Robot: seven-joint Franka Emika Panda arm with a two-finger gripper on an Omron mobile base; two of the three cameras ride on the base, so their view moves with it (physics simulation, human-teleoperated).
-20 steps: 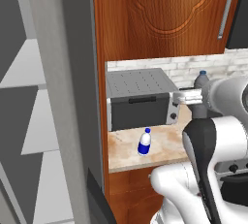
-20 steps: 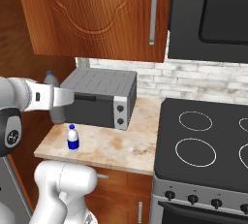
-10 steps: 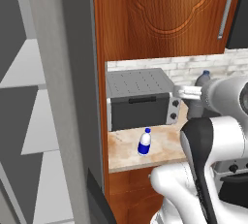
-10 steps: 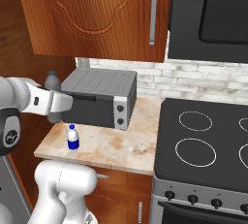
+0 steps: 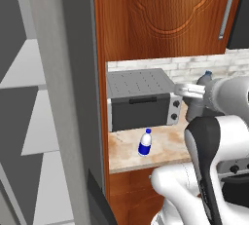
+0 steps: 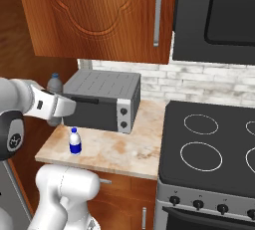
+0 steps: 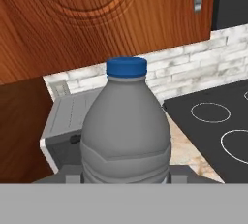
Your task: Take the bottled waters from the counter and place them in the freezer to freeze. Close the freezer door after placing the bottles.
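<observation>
My gripper (image 7: 126, 178) is shut on a dull grey bottled water (image 7: 126, 131) with a blue cap, held upright in the air. From the right base it shows as the grey bottle (image 6: 55, 83) above my gripper (image 6: 55, 119), left of the toaster oven. The left base view has the same bottle (image 5: 206, 79) behind my arm. A second bottled water (image 5: 144, 142), clear-white with a blue label, stands on the tan counter (image 5: 165, 146) in front of the oven; it is also the small bottle (image 6: 74, 141). The freezer door (image 5: 63, 97) stands open, with pale shelves (image 5: 29, 73) inside.
A grey toaster oven (image 6: 102, 99) sits at the back of the counter (image 6: 119, 149). A black stovetop (image 6: 209, 149) lies to the right. Wooden cabinets (image 6: 99, 15) hang overhead, and a tall wooden panel (image 5: 99, 97) separates counter and freezer.
My hand with the grey bottle has shifted only slightly. The small bottle on the counter has stayed put.
</observation>
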